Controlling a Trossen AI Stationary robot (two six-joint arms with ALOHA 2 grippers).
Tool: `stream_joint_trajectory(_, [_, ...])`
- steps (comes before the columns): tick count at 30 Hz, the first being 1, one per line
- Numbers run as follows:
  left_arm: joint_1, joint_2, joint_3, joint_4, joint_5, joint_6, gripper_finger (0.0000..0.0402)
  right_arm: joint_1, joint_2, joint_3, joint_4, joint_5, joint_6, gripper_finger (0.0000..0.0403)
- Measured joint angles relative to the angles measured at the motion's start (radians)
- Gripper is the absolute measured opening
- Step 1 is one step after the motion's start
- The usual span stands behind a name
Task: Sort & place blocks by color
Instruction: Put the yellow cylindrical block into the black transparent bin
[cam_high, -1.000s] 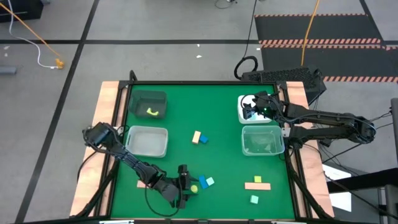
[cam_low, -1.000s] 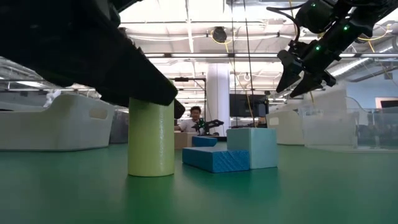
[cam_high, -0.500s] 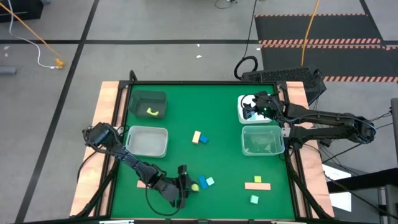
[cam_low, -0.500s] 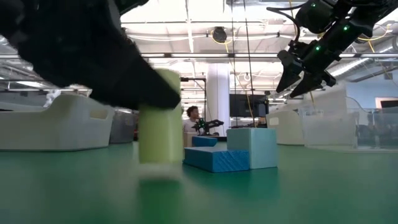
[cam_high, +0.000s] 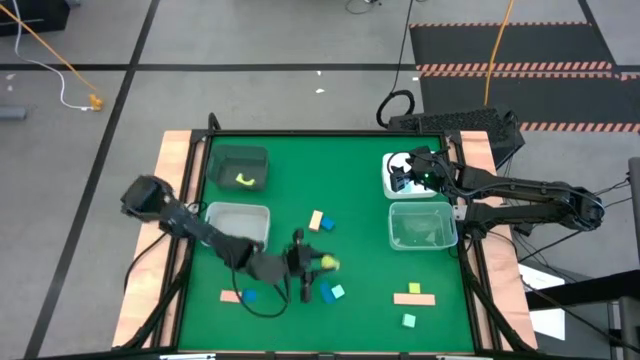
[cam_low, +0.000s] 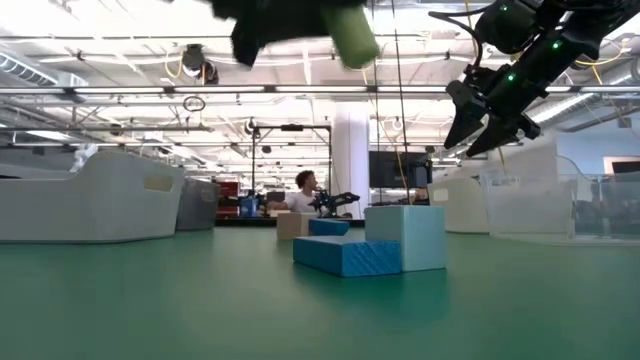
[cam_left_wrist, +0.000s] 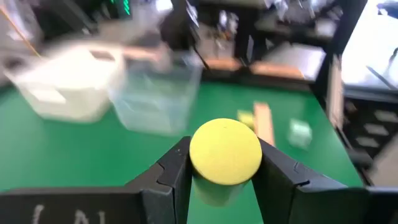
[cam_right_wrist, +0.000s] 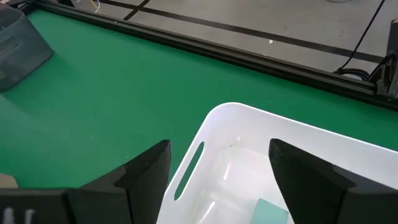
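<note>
My left gripper (cam_high: 312, 263) hovers above the table's middle, shut on a yellow-green cylinder block (cam_left_wrist: 225, 152), which shows high up in the low view (cam_low: 352, 35). More blocks lie on the green table: a tan and a blue one (cam_high: 320, 222), blue ones (cam_high: 331, 292), a pink and a blue one (cam_high: 240, 296) near the left, a pink bar (cam_high: 413, 298) and a mint cube (cam_high: 408, 320). My right gripper (cam_right_wrist: 217, 180) stands open over the white bin (cam_high: 409, 187), where a mint block (cam_right_wrist: 272, 211) lies. My left gripper pinches the cylinder's round side wall (cam_left_wrist: 198, 180) between its two fingers, just below the cylinder's top end. The fingers come nearly level from the table's left. The cylinder is lifted clear of the table, a little tilted from upright.
A dark bin (cam_high: 238, 167) with a yellow piece inside stands far left, with a light grey bin (cam_high: 237, 227) nearer. A clear bin (cam_high: 422, 225) sits by the white one on the right. A person shows in the room behind (cam_low: 308, 190).
My left gripper has risen and gone toward the table's far edge with the yellow-green cylinder. The cylinder stood upright on the table by the blue blocks a second ago and now hangs clear, high above them, a little tilted.
</note>
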Motion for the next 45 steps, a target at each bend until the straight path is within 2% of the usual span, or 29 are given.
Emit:
stream_joint_trajectory(6, [0.108, -0.184, 0.000, -0.101, 0.000, 0.182, 0.0130, 0.000, 0.000, 0.000, 0.000, 0.000, 0.000, 0.0265])
stream_joint_trajectory(8, [0.142, -0.240, 0.000, -0.120, 0.000, 0.200, 0.0130, 0.000, 0.000, 0.000, 0.000, 0.000, 0.001, 0.0265])
stream_joint_trajectory(17, [0.240, -0.431, 0.000, -0.111, 0.000, 0.113, 0.0130, 0.000, 0.000, 0.000, 0.020, 0.001, -0.001, 0.0265])
stream_joint_trajectory(23, [0.307, -0.517, 0.000, -0.076, -0.025, 0.113, 0.0130, 0.000, 0.000, 0.000, 0.023, 0.001, -0.001, 0.0265])
stream_joint_trajectory(29, [0.384, -0.579, 0.000, -0.122, -0.119, 0.137, 0.0130, 0.000, 0.000, 0.000, 0.081, 0.001, 0.003, 0.0265])
stream_joint_trajectory(33, [0.447, -0.598, 0.000, -0.238, -0.213, 0.135, 0.0130, 0.000, 0.000, 0.000, 0.172, 0.000, 0.011, 0.0265])
stream_joint_trajectory(36, [0.503, -0.607, 0.000, -0.371, -0.260, 0.078, 0.0130, 0.000, 0.000, 0.000, 0.274, 0.000, 0.059, 0.0265])
stream_joint_trajectory(41, [0.616, -0.605, 0.000, -0.642, -0.257, -0.164, 0.0130, 0.000, 0.000, 0.000, 0.450, 0.000, 0.081, 0.0265])
stream_joint_trajectory(45, [0.719, -0.605, 0.000, -0.883, -0.202, -0.371, 0.0130, 0.000, 0.000, 0.000, 0.557, 0.000, 0.085, 0.0265])
